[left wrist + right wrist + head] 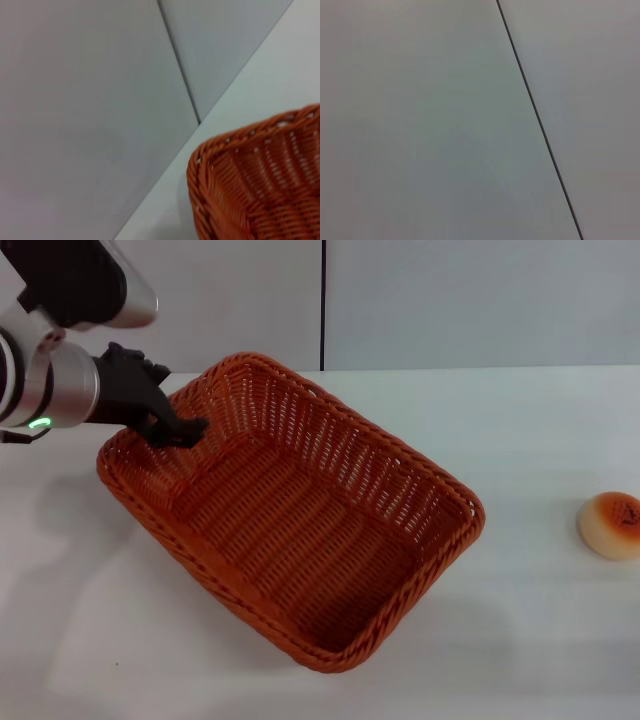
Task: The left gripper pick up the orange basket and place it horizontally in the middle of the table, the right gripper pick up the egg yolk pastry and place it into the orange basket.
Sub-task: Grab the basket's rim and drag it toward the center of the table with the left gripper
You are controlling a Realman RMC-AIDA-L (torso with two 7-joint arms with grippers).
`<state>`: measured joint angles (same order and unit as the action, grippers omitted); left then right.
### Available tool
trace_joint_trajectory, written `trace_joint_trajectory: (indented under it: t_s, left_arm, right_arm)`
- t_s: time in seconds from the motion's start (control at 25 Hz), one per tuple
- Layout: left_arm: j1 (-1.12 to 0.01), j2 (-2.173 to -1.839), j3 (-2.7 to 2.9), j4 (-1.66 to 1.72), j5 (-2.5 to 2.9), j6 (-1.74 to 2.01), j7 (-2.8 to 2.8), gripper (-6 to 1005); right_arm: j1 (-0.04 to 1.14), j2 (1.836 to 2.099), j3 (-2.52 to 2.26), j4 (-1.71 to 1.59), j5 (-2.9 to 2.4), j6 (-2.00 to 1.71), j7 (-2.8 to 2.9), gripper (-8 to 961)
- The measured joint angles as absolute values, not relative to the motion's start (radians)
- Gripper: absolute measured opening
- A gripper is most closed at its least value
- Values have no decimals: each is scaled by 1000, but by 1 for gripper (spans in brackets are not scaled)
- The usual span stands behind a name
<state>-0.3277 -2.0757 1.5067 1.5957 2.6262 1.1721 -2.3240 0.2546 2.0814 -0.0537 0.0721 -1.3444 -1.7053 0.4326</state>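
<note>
The left hand grips the orange basket rim; egg yolk pastry well apart.

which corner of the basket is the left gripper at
Nearest the left corner of the orange basket, on the left short side. The left gripper sits at its rim there; the other three corners are free, and the egg yolk pastry lies well off right.

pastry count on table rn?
1. The egg yolk pastry sits on the table at the robot's far right, outside the orange basket. None visible inside the basket.
</note>
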Motion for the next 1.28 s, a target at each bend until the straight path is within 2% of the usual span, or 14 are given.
trace_joint_trajectory:
  t_s: [0.44,1.16,1.28]
  left_arm:
    - [-365,-2078,1534,1474,2701,1101,-2342,736]
    - [-504,-2079,1536,1413,2726,1299,-2393,735]
    - [-511,-2079,1536,1410,2726,1289,-2404,662]
  right_arm:
    - [253,2080,-54,72,-1345,-1697,433,570]
    - [256,2078,-54,65,-1344,-1674,426,569]
    - [256,2077,-54,64,-1344,-1673,427,569]
